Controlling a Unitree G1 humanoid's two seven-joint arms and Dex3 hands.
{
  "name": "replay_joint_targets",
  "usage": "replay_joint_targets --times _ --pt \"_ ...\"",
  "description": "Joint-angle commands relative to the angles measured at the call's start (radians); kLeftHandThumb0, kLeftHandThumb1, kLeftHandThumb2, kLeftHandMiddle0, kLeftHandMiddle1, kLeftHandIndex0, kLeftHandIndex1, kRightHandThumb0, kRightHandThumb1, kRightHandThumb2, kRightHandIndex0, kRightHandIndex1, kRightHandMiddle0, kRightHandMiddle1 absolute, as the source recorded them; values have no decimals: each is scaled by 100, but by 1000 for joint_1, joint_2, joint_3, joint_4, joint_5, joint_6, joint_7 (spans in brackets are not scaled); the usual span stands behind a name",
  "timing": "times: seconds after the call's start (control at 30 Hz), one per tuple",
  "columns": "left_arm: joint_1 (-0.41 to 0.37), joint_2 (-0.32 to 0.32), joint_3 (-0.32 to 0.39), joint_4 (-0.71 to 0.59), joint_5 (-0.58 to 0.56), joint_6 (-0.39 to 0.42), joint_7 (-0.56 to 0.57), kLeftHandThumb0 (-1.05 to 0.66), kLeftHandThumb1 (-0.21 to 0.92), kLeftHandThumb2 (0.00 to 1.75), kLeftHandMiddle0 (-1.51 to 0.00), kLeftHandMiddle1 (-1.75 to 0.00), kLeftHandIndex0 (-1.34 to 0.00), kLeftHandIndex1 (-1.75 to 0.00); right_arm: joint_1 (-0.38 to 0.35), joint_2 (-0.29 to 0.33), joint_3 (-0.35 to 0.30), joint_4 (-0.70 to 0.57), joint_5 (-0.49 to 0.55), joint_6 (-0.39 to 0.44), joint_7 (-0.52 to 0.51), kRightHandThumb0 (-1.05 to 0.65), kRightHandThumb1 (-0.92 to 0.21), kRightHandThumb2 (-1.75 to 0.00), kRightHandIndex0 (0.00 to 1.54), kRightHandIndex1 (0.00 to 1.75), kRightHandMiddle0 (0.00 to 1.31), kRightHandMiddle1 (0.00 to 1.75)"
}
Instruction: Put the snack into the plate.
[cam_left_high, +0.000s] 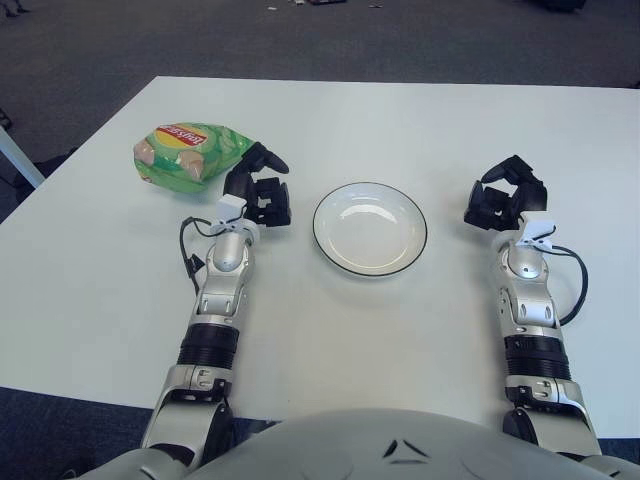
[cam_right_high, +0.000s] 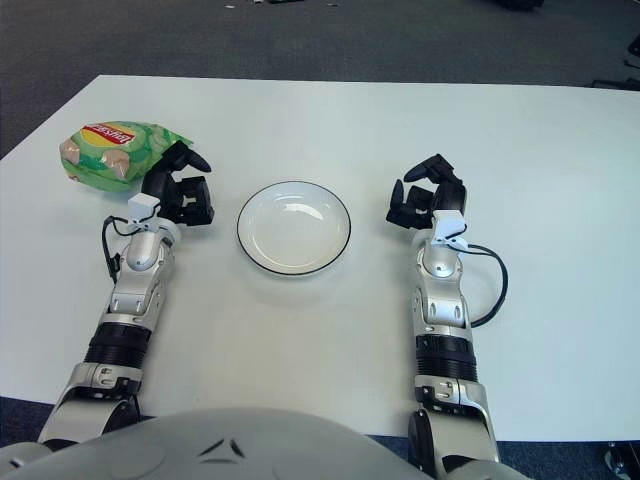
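Observation:
A green snack bag (cam_left_high: 188, 152) lies on the white table at the far left. An empty white plate with a dark rim (cam_left_high: 414, 208) sits in the middle, to the right of the bag. My left hand (cam_left_high: 258, 186) is just right of the bag's near corner, between bag and plate, fingers relaxed and holding nothing. Whether it touches the bag I cannot tell. My right hand (cam_left_high: 506, 195) shows to the right of the plate, apart from it, its fingers loosely curled and holding nothing.
The white table (cam_left_high: 380, 120) stretches beyond the plate to its far edge, with dark carpet behind. A black cable (cam_left_high: 575, 285) loops beside my right forearm. A white table leg (cam_left_high: 18, 155) shows at the far left.

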Motion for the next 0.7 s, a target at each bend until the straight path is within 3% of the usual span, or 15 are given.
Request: replay_joint_targets --times 0.0,0.67 --pt "177 -46 -15 88 11 22 17 -53 21 145 -140 -175 -71 -175 133 67 9 55 6 16 0 -53 -21 -145 132 175 71 175" --pt "180 -42 -14 82 26 25 28 -53 22 144 -139 -175 -70 -175 134 68 11 49 4 23 -3 -53 -21 -145 131 175 70 175"
